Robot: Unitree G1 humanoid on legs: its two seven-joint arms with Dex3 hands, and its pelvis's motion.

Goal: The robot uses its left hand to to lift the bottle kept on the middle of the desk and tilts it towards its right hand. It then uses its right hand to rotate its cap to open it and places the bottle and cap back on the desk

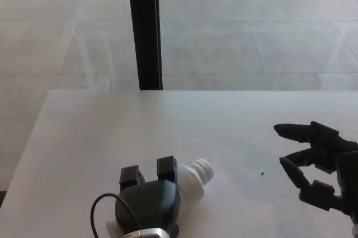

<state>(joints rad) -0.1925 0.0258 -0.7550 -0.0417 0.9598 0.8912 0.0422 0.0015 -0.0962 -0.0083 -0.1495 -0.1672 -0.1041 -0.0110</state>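
Head view: the left hand point(148, 203) is clamping the white bottle point(187, 179) near the desk's point(84, 137) front edge, its capped neck tilting rightward. The right hand point(321, 162) is hovering beside the right edge, fingers apart, holding nothing. The bottle is probably light, smooth and slippery; gripping the body suits it.

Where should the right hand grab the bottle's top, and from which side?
Judging from the head view: take the white cap at the top end, coming in from the bottle's right. The left hand wraps the body, and the bottle is tilted so its mouth points toward the right hand, which hangs open there. The cap is visible on the neck.
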